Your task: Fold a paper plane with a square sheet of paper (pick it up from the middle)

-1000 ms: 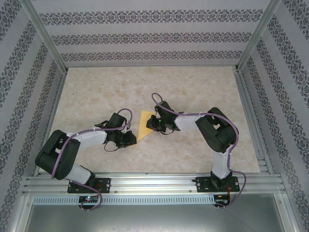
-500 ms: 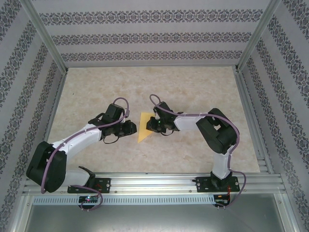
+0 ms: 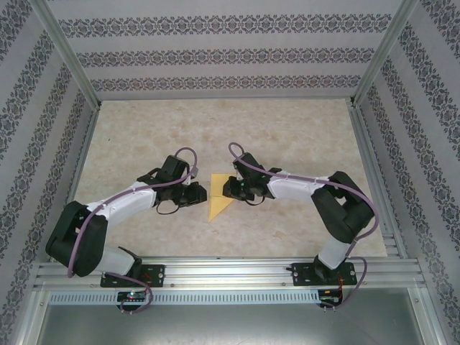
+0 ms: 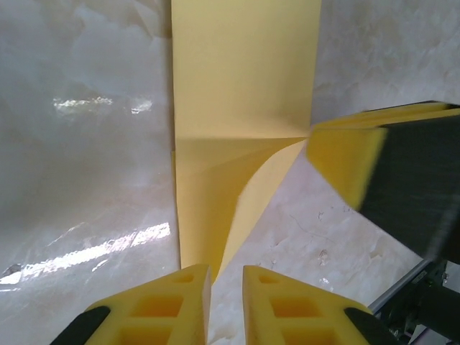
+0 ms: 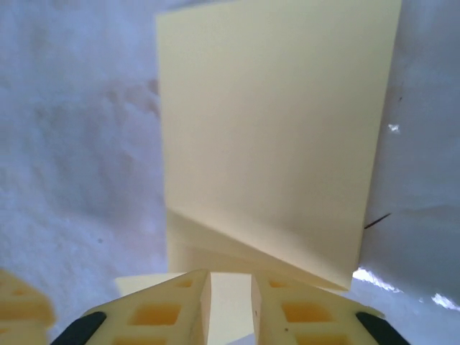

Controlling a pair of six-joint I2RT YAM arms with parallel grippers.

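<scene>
Square sheet of paper [image 3: 217, 200], folded, marbled tabletop [image 3: 287, 136], perhaps wallpapered walls [image 3: 230, 57]

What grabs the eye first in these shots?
The yellow paper, folded to a point, lies mid-table and is the one bright thing on the pale marbled table. Both arms bend in on it, the left tool at its left edge and the right tool at its right, each with its jaws a narrow gap apart. In the left wrist view one folded flap looks slightly lifted.
</scene>
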